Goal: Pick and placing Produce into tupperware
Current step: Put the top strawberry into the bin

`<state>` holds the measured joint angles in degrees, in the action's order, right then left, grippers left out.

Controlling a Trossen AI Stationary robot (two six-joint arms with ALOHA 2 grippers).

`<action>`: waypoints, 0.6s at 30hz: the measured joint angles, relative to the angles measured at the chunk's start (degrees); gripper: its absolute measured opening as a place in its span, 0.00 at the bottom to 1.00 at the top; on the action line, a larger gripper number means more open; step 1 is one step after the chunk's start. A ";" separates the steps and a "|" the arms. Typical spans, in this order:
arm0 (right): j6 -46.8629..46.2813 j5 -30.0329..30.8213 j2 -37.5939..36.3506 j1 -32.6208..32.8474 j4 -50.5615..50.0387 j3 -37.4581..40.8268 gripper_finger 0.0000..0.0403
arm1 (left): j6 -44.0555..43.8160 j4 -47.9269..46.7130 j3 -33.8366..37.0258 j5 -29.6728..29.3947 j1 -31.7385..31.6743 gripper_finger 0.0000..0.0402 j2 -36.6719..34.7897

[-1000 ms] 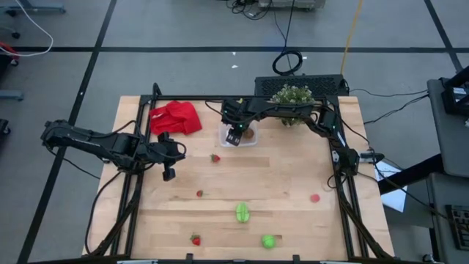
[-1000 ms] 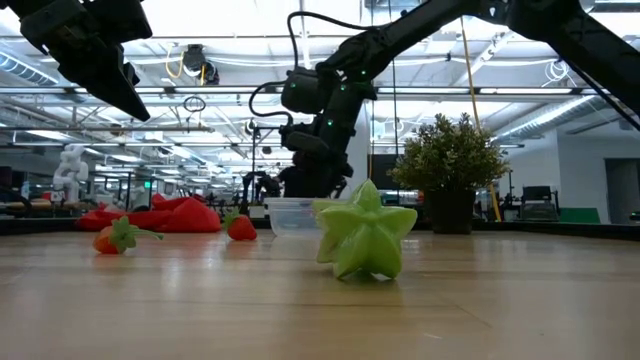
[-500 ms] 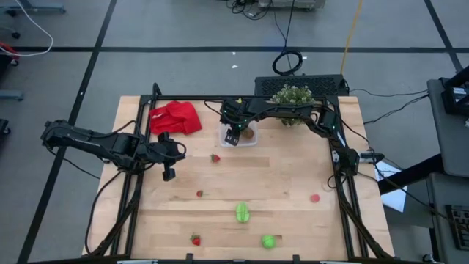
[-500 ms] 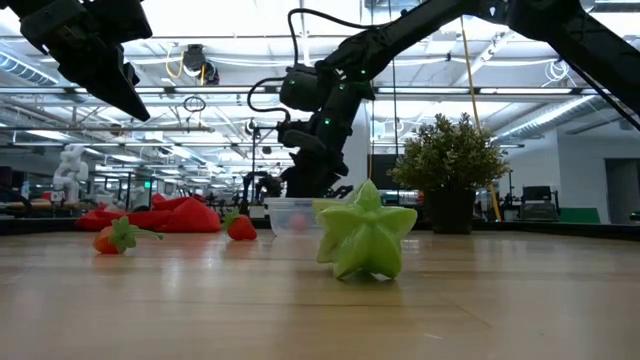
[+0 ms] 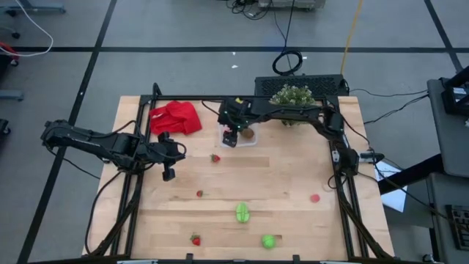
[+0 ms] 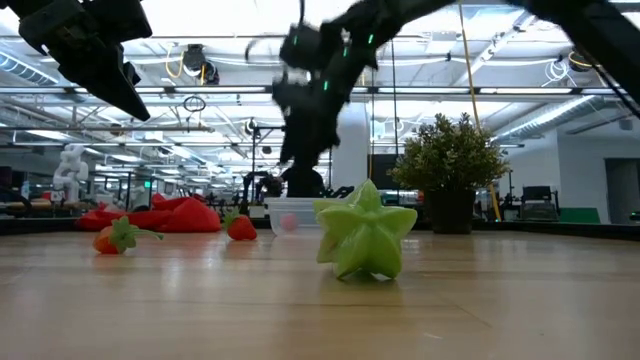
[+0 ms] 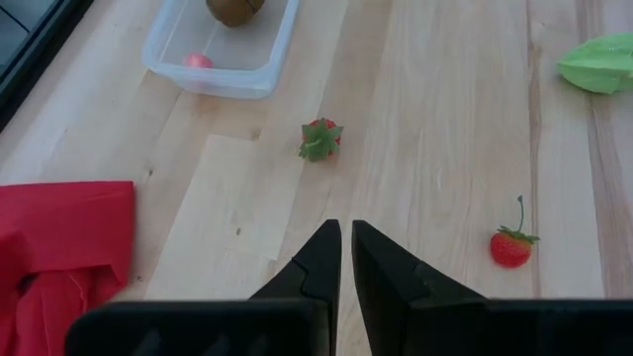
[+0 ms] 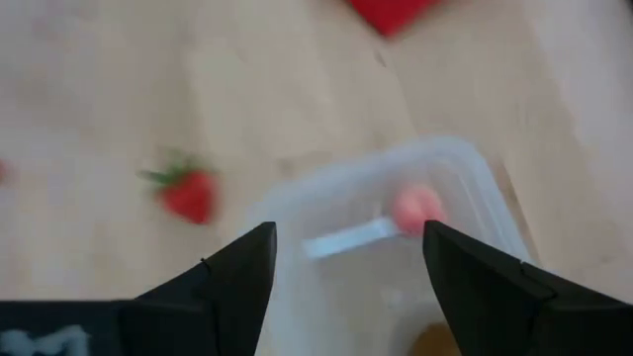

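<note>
The clear tupperware (image 5: 242, 136) sits near the table's far edge, with the brown oval (image 5: 250, 133) and a small pinkish-red piece (image 8: 415, 206) inside it. My right gripper (image 8: 346, 259) hovers open above the tupperware's left end, holding nothing. Strawberry pieces lie on the wood: one (image 5: 215, 158) just in front of the tupperware, others (image 5: 199, 193) (image 5: 195, 240) farther toward the near edge, and a red piece (image 5: 315, 197) on the right. Two green pieces (image 5: 242, 213) (image 5: 268, 240) rest near the near edge. My left gripper (image 7: 346, 252) is shut, raised over the table's left side.
A crumpled red cloth (image 5: 176, 117) lies at the far left corner and a potted plant (image 5: 292, 97) stands at the far edge behind the tupperware. Dark frame rails run along the left and right table sides. Bare wood lies between the scattered pieces in the middle.
My right gripper has risen from the tupperware and shifted slightly toward the table's left. In the low view, a small red piece that did not show at first now lies inside the tupperware. The left arm has kept still.
</note>
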<state>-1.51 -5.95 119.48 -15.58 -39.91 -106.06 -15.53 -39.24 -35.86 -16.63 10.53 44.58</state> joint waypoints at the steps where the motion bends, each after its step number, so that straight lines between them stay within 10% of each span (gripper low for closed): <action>1: -0.32 -0.05 -1.46 0.87 0.01 0.00 0.61 | 0.00 0.07 0.00 -0.01 0.02 0.08 -0.02; 18: -2.30 0.10 -28.19 17.74 -10.45 -0.04 0.61 | -2.74 13.15 -0.02 0.09 0.01 0.08 5.31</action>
<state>-3.81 -5.85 91.29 2.17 -50.36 -106.10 -18.27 -26.10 -35.88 -16.53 10.54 49.89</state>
